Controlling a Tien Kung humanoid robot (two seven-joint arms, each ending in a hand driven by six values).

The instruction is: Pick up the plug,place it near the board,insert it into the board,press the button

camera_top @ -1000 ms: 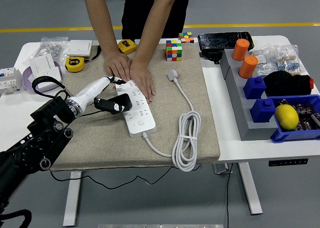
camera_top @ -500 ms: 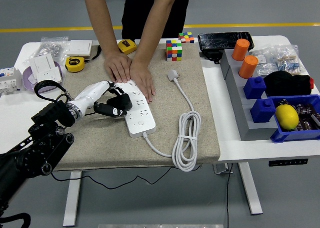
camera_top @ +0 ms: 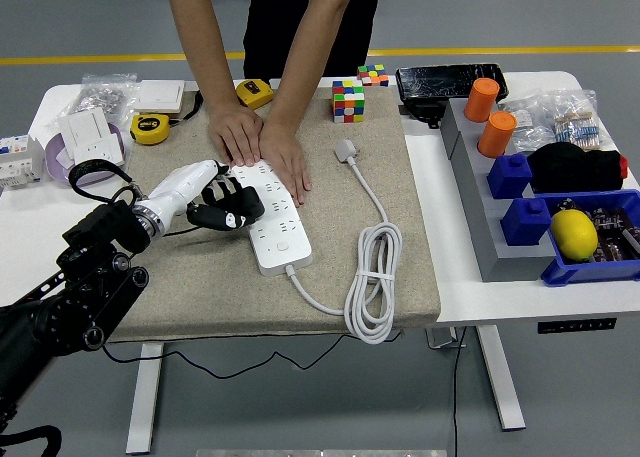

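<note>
A white power strip (camera_top: 277,224) lies on the beige mat (camera_top: 190,287), its round button (camera_top: 282,245) near the close end. My left hand (camera_top: 212,199) is at the strip's left edge, its black fingers curled around a black plug (camera_top: 238,206) that touches or overlaps that edge. A person across the table presses both hands (camera_top: 262,145) flat on the strip's far end. The strip's own white plug (camera_top: 346,150) and its coiled cord (camera_top: 374,277) lie to the right on the mat. My right arm is out of sight.
Two Rubik's cubes (camera_top: 349,101) stand at the mat's back edge. Yellow tape measures (camera_top: 150,128) and white boxes (camera_top: 88,134) lie at the back left. A grey block (camera_top: 480,217) with orange cylinders (camera_top: 481,99), blue bins (camera_top: 598,267) and a lemon (camera_top: 573,233) fills the right side.
My left hand has drawn back slightly and curled its fingers down over the plug, which has hardly moved from the strip's left edge. The person's hands have stayed put.
</note>
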